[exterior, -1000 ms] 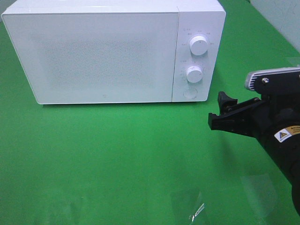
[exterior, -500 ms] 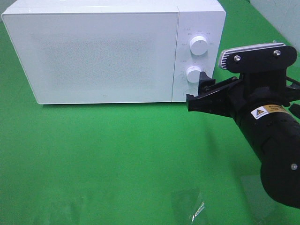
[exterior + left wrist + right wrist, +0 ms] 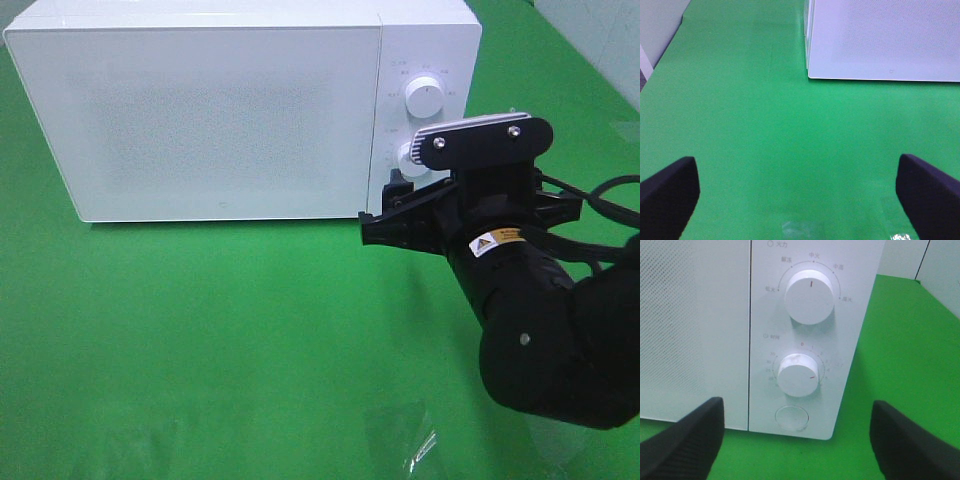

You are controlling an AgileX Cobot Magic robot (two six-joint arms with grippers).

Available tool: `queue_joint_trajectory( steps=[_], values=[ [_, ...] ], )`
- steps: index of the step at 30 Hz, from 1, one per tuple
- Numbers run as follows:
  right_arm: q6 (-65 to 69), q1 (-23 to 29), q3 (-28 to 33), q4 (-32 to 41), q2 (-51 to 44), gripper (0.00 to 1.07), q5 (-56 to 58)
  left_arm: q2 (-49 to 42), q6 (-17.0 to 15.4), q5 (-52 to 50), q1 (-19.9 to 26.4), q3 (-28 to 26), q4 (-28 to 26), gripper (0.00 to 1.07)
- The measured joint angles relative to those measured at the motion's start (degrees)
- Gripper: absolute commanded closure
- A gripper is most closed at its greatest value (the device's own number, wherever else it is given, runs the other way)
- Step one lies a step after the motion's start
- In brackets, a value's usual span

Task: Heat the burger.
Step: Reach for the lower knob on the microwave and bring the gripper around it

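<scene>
The burger is out of view. The white microwave stands at the back of the green table with its door shut; it also shows in the left wrist view. My right gripper is open and empty, close in front of the control panel's lower part. In the right wrist view the right gripper faces the upper knob, the lower knob and the round button. My left gripper is open and empty over bare green cloth, apart from the microwave's front left corner.
A clear, shiny scrap lies on the cloth near the front edge. A white wall borders the table at the back right. The right arm's black cable loops beside its wrist.
My right arm has moved left and toward the microwave, from the table's right side to just in front of the control panel. The microwave has not moved.
</scene>
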Motion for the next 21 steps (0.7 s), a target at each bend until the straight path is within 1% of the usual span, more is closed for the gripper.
queue_joint_trajectory(
  steps=[3, 4, 5, 6, 9, 11, 13, 21],
  values=[
    [0.23, -1.43, -1.49, -1.15, 1.2, 0.31, 0.0, 0.0, 0.0, 0.0, 0.0, 0.0, 0.0, 0.06],
    [0.34, -3.04, -2.92, -2.06, 2.29, 0.31, 0.0, 0.0, 0.0, 0.0, 0.0, 0.0, 0.0, 0.06],
    [0.34, -3.04, -2.92, -2.06, 2.29, 0.31, 0.0, 0.0, 0.0, 0.0, 0.0, 0.0, 0.0, 0.06],
    [0.34, -4.3, -4.24, -2.52, 3.38, 0.31, 0.0, 0.0, 0.0, 0.0, 0.0, 0.0, 0.0, 0.06],
    [0.34, -4.76, -4.64, -2.58, 3.84, 0.31, 0.0, 0.0, 0.0, 0.0, 0.0, 0.0, 0.0, 0.06],
    [0.74, -7.05, -6.82, -2.69, 5.96, 0.31, 0.0, 0.0, 0.0, 0.0, 0.0, 0.0, 0.0, 0.06],
    [1.26, -8.02, -7.73, -2.86, 6.65, 0.31, 0.0, 0.0, 0.0, 0.0, 0.0, 0.0, 0.0, 0.06],
    [1.66, -9.28, -10.31, -5.27, 9.57, 0.31, -0.11, 0.0, 0.0, 0.0, 0.0, 0.0, 0.0, 0.06]
  ],
)
